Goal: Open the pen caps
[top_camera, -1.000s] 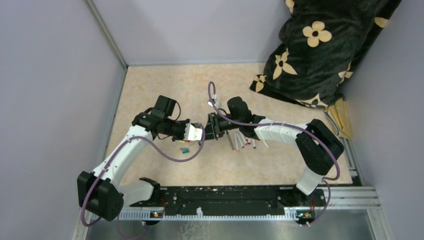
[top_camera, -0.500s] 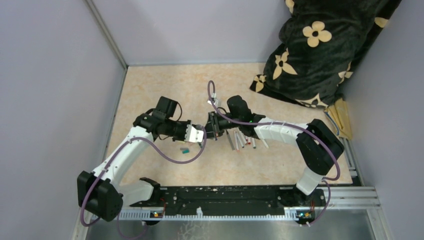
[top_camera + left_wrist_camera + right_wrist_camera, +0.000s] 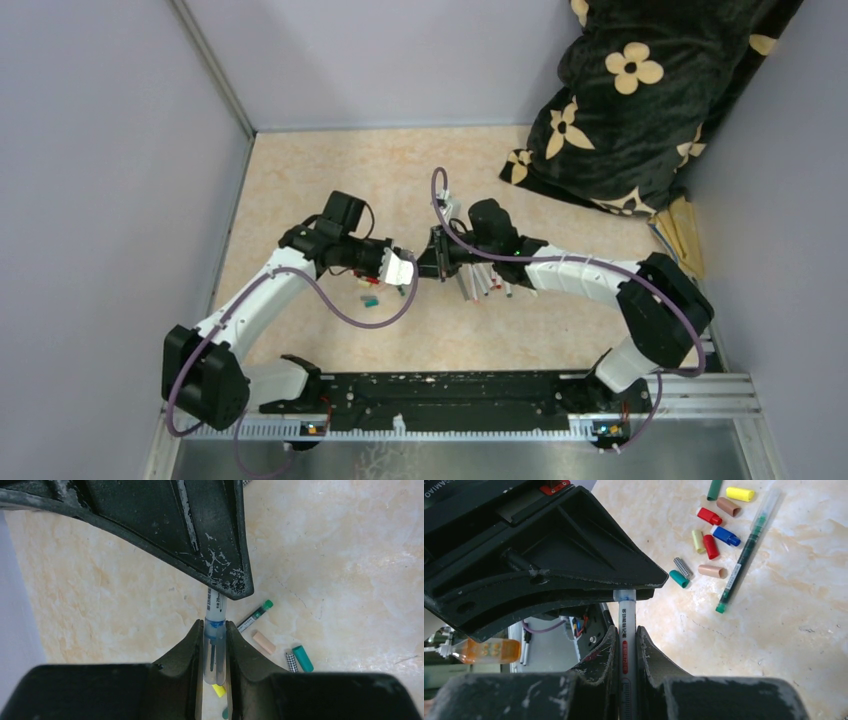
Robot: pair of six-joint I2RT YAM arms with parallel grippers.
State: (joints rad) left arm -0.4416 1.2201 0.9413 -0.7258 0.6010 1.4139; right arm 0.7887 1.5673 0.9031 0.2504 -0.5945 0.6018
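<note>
Right wrist: left gripper (image 3: 215, 635), right gripper (image 3: 626, 637) both clamp one pen (image 3: 626, 612), not yet uncapped; loose caps (image 3: 710, 546) beside green pen (image 3: 744, 555), likely mostly done.

The left hand (image 3: 400, 268) and right hand (image 3: 432, 262) meet over the middle of the table (image 3: 330, 180), each closed on one end of a pen (image 3: 215, 622) between them. Loose caps (image 3: 370, 298) lie just near of the left hand. More pens (image 3: 490, 285) lie in a row just right of the right hand. A blanket (image 3: 640, 100) fills the far right corner.

White pen (image 3: 625, 625) aloft; coloured pen caps (image 3: 725, 535) loose
</note>
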